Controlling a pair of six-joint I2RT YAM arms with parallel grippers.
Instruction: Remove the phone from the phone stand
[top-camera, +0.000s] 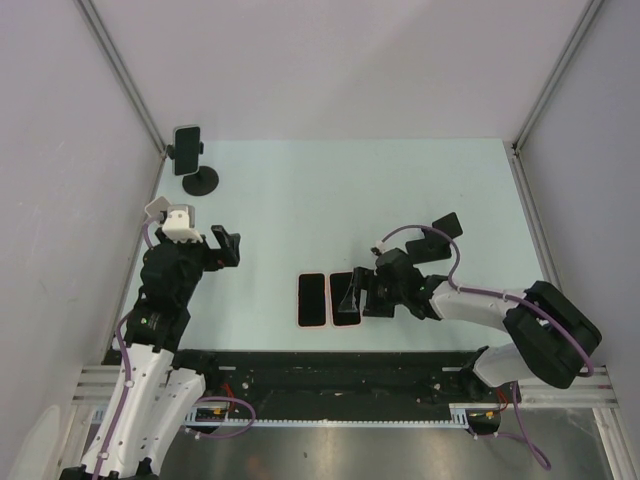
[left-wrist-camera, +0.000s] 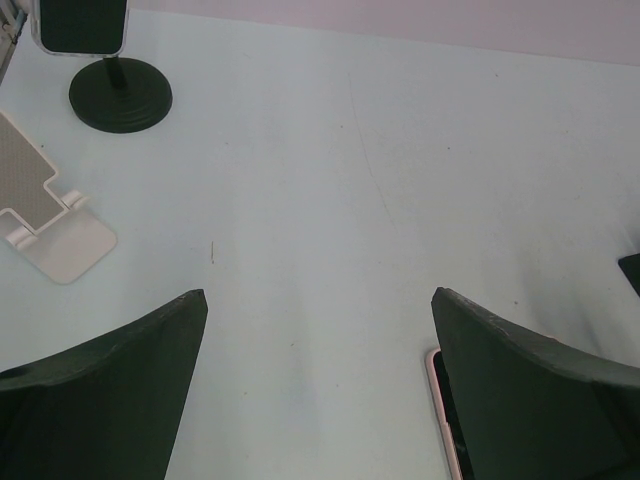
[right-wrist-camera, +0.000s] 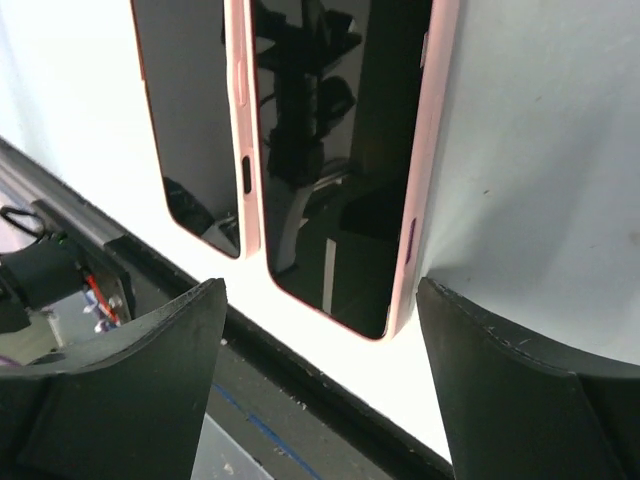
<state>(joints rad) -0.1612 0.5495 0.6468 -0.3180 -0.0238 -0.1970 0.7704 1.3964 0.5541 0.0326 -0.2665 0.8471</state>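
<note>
A dark phone (top-camera: 188, 142) sits clamped upright in a black stand with a round base (top-camera: 201, 181) at the table's far left corner. It also shows at the top left of the left wrist view (left-wrist-camera: 82, 25), above the base (left-wrist-camera: 120, 95). My left gripper (top-camera: 228, 248) (left-wrist-camera: 320, 295) is open and empty, well short of that stand. Two pink-cased phones (top-camera: 313, 299) (top-camera: 346, 298) lie flat side by side near the front edge. My right gripper (top-camera: 352, 293) (right-wrist-camera: 320, 300) is open, hovering over the near end of the right one (right-wrist-camera: 340, 150).
A white folding stand (left-wrist-camera: 50, 215) stands empty at the left, near the black stand. Black empty stands (top-camera: 440, 228) sit behind the right arm. The table's front edge and black rail (right-wrist-camera: 300, 400) run just below the right gripper. Walls enclose the table.
</note>
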